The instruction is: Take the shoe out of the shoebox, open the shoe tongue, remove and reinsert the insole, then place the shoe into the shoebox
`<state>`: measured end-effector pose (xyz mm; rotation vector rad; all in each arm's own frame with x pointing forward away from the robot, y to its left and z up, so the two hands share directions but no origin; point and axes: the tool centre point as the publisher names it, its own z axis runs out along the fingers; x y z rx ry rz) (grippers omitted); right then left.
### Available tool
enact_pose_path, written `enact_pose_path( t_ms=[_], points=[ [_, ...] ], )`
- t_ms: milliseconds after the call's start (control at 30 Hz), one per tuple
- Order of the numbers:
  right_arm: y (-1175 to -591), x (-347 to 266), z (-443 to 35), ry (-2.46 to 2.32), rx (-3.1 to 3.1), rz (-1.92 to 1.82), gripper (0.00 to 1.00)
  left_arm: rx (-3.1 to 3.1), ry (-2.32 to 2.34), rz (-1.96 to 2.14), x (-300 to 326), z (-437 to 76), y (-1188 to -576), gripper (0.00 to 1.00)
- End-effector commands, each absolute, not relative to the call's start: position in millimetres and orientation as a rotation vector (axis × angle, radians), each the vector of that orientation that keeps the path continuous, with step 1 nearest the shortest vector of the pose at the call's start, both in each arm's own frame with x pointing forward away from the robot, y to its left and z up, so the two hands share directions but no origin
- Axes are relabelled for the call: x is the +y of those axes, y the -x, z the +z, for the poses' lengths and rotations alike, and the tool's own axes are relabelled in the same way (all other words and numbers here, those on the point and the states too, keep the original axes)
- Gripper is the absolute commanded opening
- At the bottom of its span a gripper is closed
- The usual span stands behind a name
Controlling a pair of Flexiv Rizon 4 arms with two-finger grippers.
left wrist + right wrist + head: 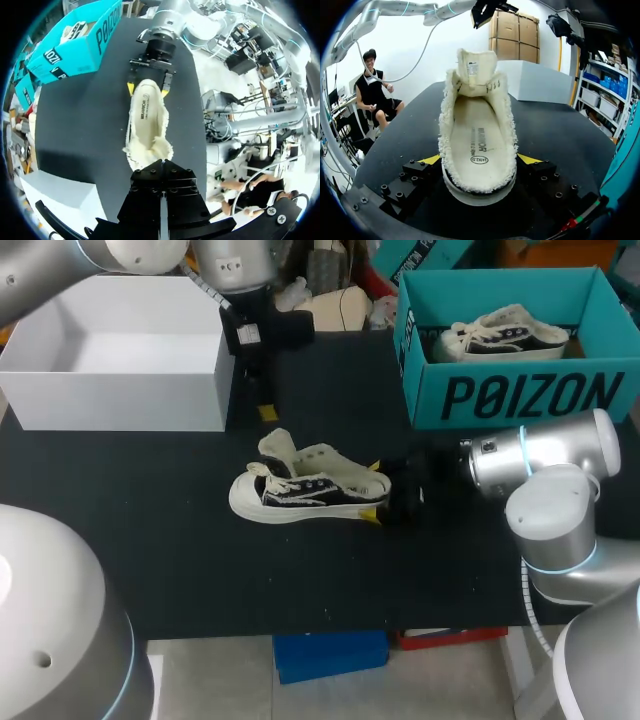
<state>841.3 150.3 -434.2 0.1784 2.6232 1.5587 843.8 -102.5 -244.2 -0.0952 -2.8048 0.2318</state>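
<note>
**A:** Where's the shoe [310,490]?

**B:** Out of the box, mid-table, opening up. In the head view its long axis runs 9-to-3, toe at 9 and heel at 3. The tongue [278,448] is folded out toward 12 and the insole [477,137] sits inside.

**A:** Right gripper [373,491]?

**B:** Enters from 3, in line with that axis. Its yellow tips are clamped on both sides of the heel, so it's the anchor.

**A:** Left gripper [266,410]?

**B:** At 11 from the shoe's middle, apart from it. Its camera looks down the shoe from toe to heel. Fingers are closed.

**A:** Who pulls the insole?

**B:** My read is left, since it's the free arm. It would need to drop toward 5, past the tongue and into the opening. The teal box [520,395] is at 2, well apart.
</note>
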Motion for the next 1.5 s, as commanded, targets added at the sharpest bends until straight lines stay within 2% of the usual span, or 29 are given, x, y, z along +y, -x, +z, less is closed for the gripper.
enact_pose_path(
  t_ms=[33,1500],
  points=[
    [-841.4,149.7,-434.1,-0.182,2.624,1.557,0.00,-2.819,0.576,0.379,-106.6,-246.9,-844.9,0.00],
    [-841.4,149.7,-434.1,-0.182,2.624,1.557,0.00,-2.872,0.416,0.364,-138.2,-267.2,-830.2,0.00]
  ],
)
